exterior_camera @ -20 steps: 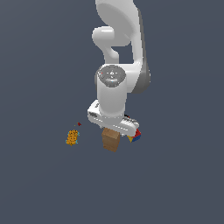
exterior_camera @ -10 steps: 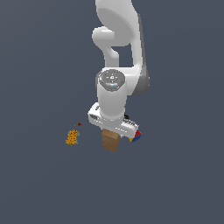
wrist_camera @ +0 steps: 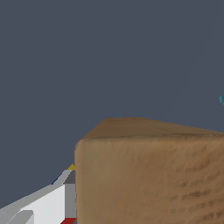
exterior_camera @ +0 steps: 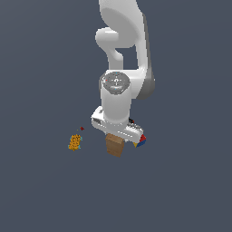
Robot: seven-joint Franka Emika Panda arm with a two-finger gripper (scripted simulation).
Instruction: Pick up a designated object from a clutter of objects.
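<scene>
You're down over the brown box [exterior_camera: 115, 146], beside the cube [exterior_camera: 141, 141]; jaws hidden, grip unconfirmed, lift looks not yet done.

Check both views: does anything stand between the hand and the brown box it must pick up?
Nothing visible does. The hand sits directly over the brown box, which fills the lower right of the wrist view. The multicoloured cube lies beside it.
</scene>
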